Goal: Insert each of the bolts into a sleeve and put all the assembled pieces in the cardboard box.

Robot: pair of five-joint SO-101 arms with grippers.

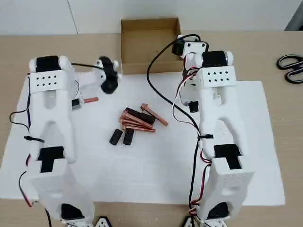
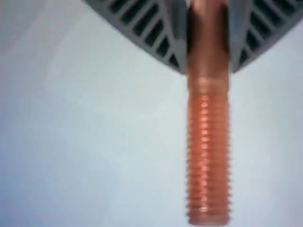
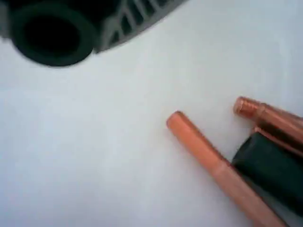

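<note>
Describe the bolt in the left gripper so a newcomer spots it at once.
On the white sheet near the cardboard box lies a heap of copper bolts and black sleeves. Beside it, on the left arm's side, the left gripper clamps one bolt, threaded end sticking out: the only bolt apart from the rest.

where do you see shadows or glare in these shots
high view: even light, only faint soft shadows on the white sheet beside the loose sleeves; left wrist view: bright glints run down the threads of the bolt in the left pincer; right wrist view: the tip of a loose bolt shines, and the bore of the sleeve in the right pincer is dark
</note>
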